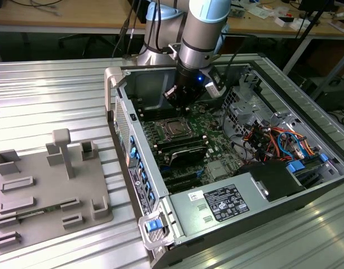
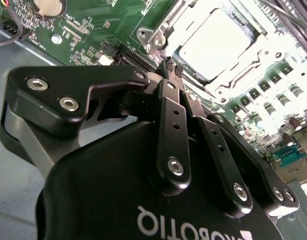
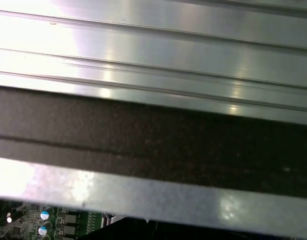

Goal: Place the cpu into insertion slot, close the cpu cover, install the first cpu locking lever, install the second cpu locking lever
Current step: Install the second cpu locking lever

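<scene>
Cpu is sitting in the insertion slot already; gripper, pinched together and empty, is hovering just beside it.

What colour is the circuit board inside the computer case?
Green, clearest in the second wrist view: circuit board.

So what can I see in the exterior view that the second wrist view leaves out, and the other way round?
Exterior view alone: the whole open computer case, the grey fixture tray on the ribbed table, and the arm reaching in.

Second wrist view alone: the claw up close, fingers together, beside the bright cpu seated under the cpu cover.

Both: the green motherboard and the insertion slot.
</scene>
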{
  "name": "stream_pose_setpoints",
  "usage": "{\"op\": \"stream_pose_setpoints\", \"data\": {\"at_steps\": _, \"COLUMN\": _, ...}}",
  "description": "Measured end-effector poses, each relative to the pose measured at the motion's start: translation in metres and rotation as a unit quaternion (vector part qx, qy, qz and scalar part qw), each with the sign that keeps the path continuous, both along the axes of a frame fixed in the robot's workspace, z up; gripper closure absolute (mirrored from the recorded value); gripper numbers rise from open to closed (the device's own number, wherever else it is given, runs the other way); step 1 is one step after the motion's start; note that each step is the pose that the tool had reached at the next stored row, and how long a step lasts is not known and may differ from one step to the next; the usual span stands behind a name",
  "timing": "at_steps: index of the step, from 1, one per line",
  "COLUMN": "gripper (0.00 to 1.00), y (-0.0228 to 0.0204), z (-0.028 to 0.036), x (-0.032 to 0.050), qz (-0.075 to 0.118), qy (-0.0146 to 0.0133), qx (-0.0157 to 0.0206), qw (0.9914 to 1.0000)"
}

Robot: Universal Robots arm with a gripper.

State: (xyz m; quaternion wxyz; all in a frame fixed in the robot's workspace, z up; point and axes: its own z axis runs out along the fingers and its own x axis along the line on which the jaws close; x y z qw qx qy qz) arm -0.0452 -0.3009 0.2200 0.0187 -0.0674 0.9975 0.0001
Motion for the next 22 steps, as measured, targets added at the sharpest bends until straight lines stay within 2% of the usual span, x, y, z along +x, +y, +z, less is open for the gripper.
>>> {"op": "stream_pose_setpoints", "data": {"at_steps": 1, "gripper": 0.89, "y": -0.002, "z": 0.0, "x": 0.0, "qz": 0.0, "qy": 0.0, "qx": 0.0, "qw": 1.0}}
{"op": "stream_pose_setpoints", "data": {"at_steps": 4, "gripper": 0.89, "y": -0.0153, "z": -0.0001, "x": 0.0004, "qz": 0.0, "qy": 0.0003, "qx": 0.0001, "qw": 1.0}}
{"op": "stream_pose_setpoints", "data": {"at_steps": 6, "gripper": 0.89, "y": -0.0191, "z": -0.0001, "x": 0.0021, "qz": 0.0, "qy": 0.0012, "qx": 0.0001, "qw": 1.0}}
{"op": "stream_pose_setpoints", "data": {"at_steps": 8, "gripper": 0.89, "y": -0.0209, "z": -0.0001, "x": 0.0056, "qz": 0.0, "qy": 0.0025, "qx": 0.0001, "qw": 1.0}}
{"op": "stream_pose_setpoints", "data": {"at_steps": 10, "gripper": 0.89, "y": -0.0215, "z": 0.0, "x": 0.0092, "qz": 0.0, "qy": 0.0054, "qx": 0.0001, "qw": 0.99999}}
{"op": "stream_pose_setpoints", "data": {"at_steps": 12, "gripper": 0.89, "y": -0.022, "z": 0.0013, "x": 0.0112, "qz": 0.0, "qy": 0.0093, "qx": 0.0, "qw": 0.99996}}
{"op": "stream_pose_setpoints", "data": {"at_steps": 15, "gripper": 0.89, "y": -0.0222, "z": 0.0085, "x": 0.0129, "qz": -0.001, "qy": 0.0156, "qx": 0.0001, "qw": 0.99988}}
{"op": "stream_pose_setpoints", "data": {"at_steps": 17, "gripper": 0.89, "y": -0.0237, "z": 0.0118, "x": 0.0132, "qz": -0.001, "qy": 0.0166, "qx": 0.0002, "qw": 0.99986}}
{"op": "stream_pose_setpoints", "data": {"at_steps": 19, "gripper": 0.89, "y": -0.029, "z": 0.0119, "x": 0.0133, "qz": -0.004, "qy": 0.0173, "qx": 0.0001, "qw": 0.99984}}
{"op": "stream_pose_setpoints", "data": {"at_steps": 22, "gripper": 0.89, "y": -0.0308, "z": 0.0118, "x": 0.0133, "qz": -0.014, "qy": 0.0174, "qx": 0.0004, "qw": 0.99975}}
